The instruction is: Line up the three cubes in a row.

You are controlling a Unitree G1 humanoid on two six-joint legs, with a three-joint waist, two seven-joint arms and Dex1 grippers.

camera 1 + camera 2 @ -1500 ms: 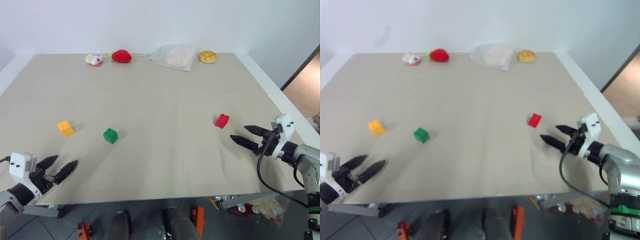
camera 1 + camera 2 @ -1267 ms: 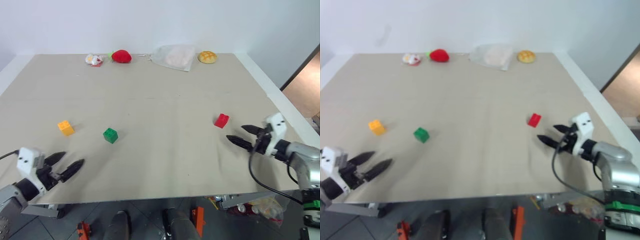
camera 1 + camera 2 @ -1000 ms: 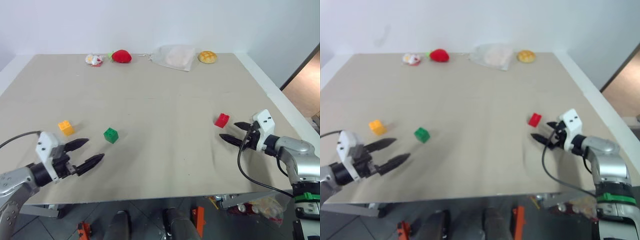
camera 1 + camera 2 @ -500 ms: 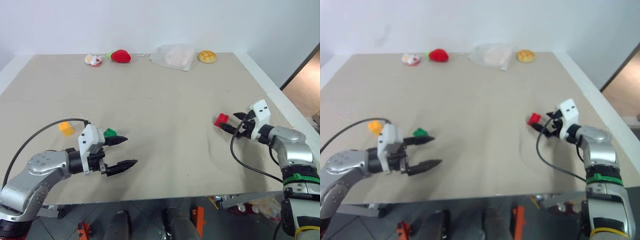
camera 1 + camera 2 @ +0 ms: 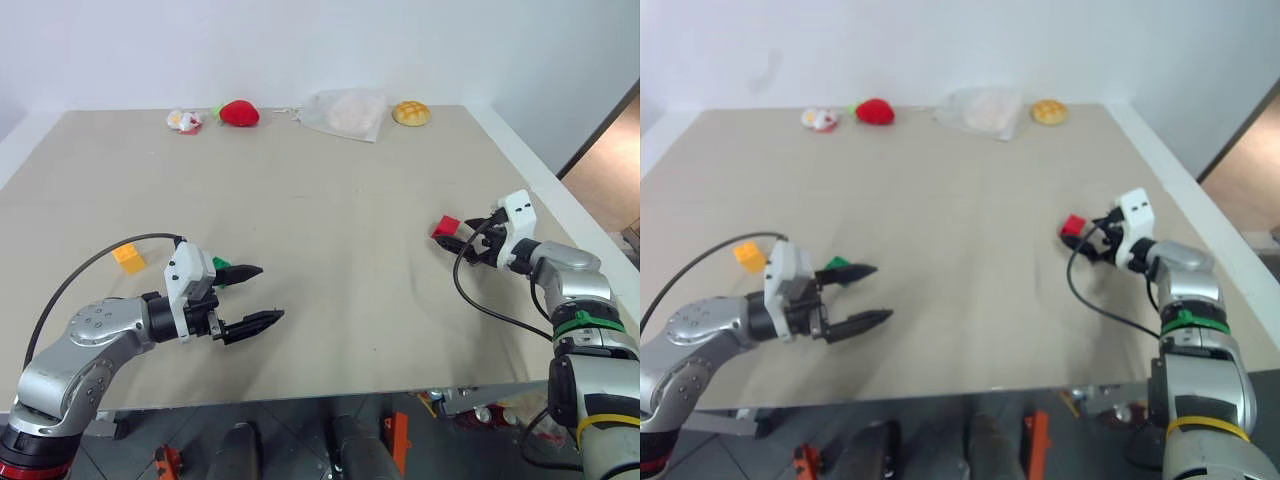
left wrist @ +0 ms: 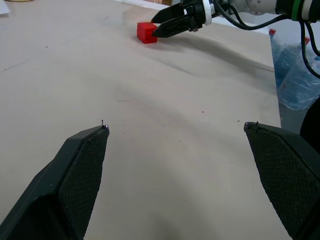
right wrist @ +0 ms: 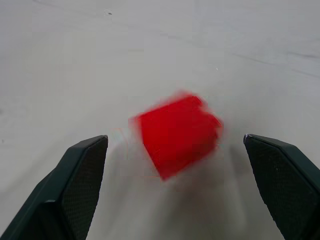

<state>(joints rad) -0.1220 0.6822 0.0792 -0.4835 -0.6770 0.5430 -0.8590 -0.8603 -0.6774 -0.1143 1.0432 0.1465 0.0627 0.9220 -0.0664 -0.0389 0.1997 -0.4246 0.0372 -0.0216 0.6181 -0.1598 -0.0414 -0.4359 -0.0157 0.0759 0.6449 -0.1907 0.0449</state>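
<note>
We see three small studded plastic cubes on the beige table. The red cube lies toward the right side, its face bright and plain, and our right tool sits just beside it with both fingers spread wide — the cube is in front of the gap, not gripped. The green cube is mostly hidden behind the upper finger of our left tool, which is likewise wide open and holds nothing. The yellow-orange cube rests further left, apart from the green one. At the far edge lie a red plush strawberry and a golden bun.
</note>
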